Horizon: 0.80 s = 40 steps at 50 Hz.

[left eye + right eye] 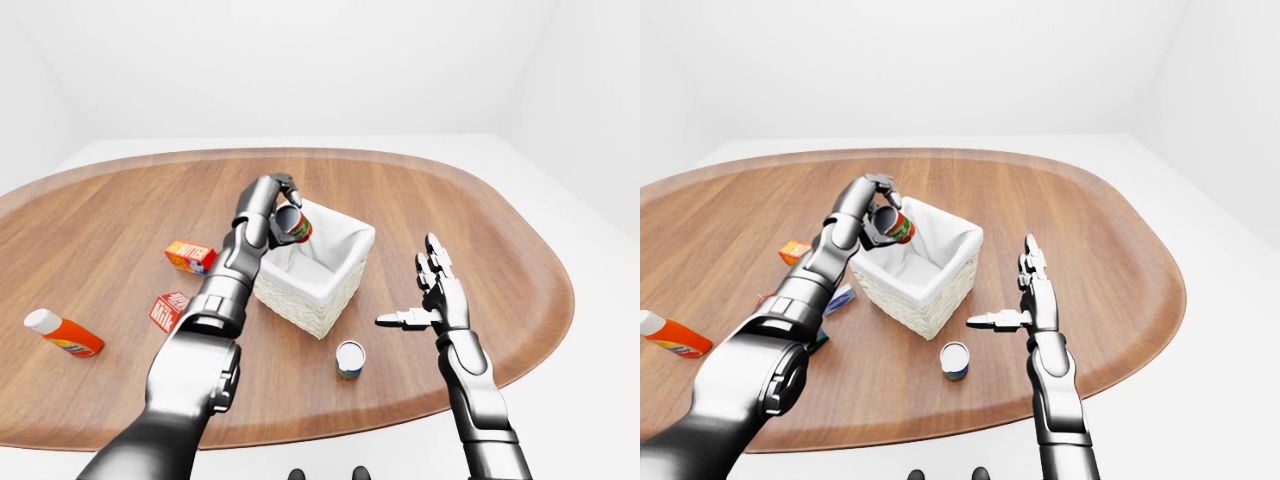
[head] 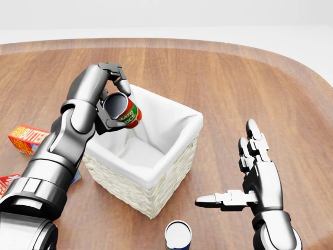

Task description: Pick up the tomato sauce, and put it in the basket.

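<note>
Because the can has to drop inside rather than catch the rim, the left hand (image 2: 112,96) holds the tomato sauce (image 2: 124,111) tipped on its side over the far-left corner of the basket (image 2: 171,156), w/ its grey end turned toward the robot and fingers curled round it from above and below. The can is clear of the white liner, not resting on anything. Left arm is raised, elbow bent, wrist hooked over so the hand hangs above the opening. Right hand (image 2: 250,177) is idle to the right of the basket, well apart from it, fingers spread & thumb pointing left, holding nothing. On the worktop (image 2: 234,83): a blue-and-white can (image 2: 178,235) near the basket's near corner, an orange box (image 2: 28,138) to the left, and a bottle (image 1: 62,334) further left.
</note>
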Tool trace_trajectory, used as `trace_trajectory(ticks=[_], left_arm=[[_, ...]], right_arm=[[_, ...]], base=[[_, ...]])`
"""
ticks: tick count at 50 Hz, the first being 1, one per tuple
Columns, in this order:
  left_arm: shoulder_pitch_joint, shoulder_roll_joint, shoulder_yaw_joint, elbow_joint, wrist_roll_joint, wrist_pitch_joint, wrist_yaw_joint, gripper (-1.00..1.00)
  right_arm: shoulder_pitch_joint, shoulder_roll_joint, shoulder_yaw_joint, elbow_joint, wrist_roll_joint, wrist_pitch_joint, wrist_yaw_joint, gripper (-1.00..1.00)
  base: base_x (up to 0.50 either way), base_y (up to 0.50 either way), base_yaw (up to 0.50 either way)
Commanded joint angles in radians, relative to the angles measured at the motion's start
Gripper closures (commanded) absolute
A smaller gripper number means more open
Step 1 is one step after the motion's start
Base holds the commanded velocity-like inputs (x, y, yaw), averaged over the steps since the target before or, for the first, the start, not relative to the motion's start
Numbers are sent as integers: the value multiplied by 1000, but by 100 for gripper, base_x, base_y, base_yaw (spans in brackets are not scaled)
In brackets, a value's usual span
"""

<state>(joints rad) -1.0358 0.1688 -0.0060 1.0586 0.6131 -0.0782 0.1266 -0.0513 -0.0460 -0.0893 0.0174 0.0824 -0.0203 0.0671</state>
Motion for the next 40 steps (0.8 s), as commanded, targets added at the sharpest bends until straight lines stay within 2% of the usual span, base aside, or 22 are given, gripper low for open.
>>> trace_trajectory(ticks=[1,6,13,28,40], left_arm=[[-45,-6,1,101,9,-9,36,100],[-71,-17,-3,142,20,-9,46,100],[-71,-38,1,134,-1,-9,22,100],[-75,-42,-5,169,13,-9,38,100],[-70,-46,-5,186,26,-9,47,100]], right_arm=[[1,1,1,-4,0,3,0,-100],[1,1,2,-5,0,3,0,-100],[2,1,1,-3,1,0,2,-100],[0,2,2,3,1,-4,1,-100],[3,2,2,-9,3,6,0,-100]], base=[[0,0,0],[0,0,0],[0,0,0],[0,0,0],[0,0,0]])
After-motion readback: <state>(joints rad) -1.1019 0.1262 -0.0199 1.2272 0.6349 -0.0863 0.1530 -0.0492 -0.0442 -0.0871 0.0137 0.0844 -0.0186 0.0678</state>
